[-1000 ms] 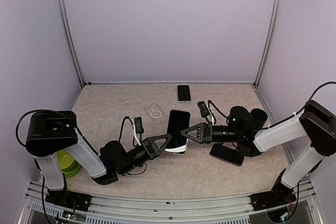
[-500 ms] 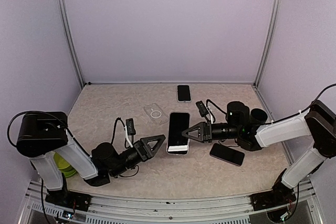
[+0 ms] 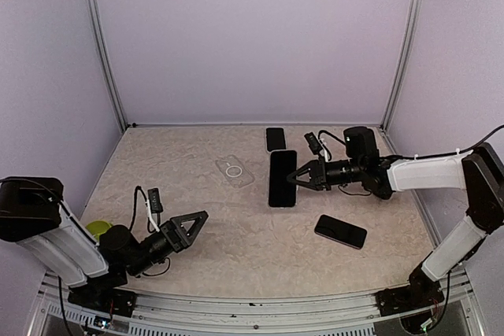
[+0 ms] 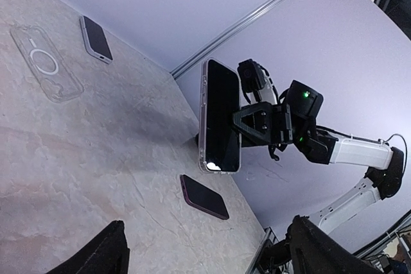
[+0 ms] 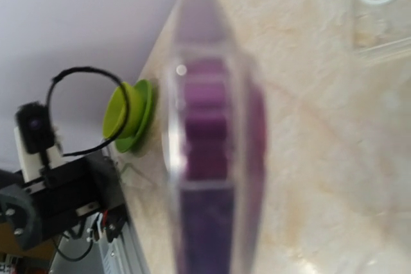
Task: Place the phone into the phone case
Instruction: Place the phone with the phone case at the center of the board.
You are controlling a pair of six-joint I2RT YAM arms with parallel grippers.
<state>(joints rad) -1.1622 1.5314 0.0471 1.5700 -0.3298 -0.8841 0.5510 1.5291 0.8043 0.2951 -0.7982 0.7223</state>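
Left gripper (image 3: 194,228): mine, jaws spread wide with nothing between them; it hangs well above the worktop (image 3: 157,163), well to the near left of the case.
Right gripper (image 3: 294,180): mine, clamped on the phone's edge, to the right of the case.
Phone (image 3: 283,178): held in my right gripper, lifted off the worktop and standing on end, its dark screen turned toward my left arm. It is right of the case, not touching it. A clear rim shows round its edge.
Case (image 3: 235,171): clear with a white ring mark, lying flat and empty.
Small phone (image 3: 275,138): flat, behind and right of the case.
Dark phone (image 3: 340,231): flat, near right of the case, well apart.
Green disc (image 3: 98,228): far near left of the case, beside my left arm.
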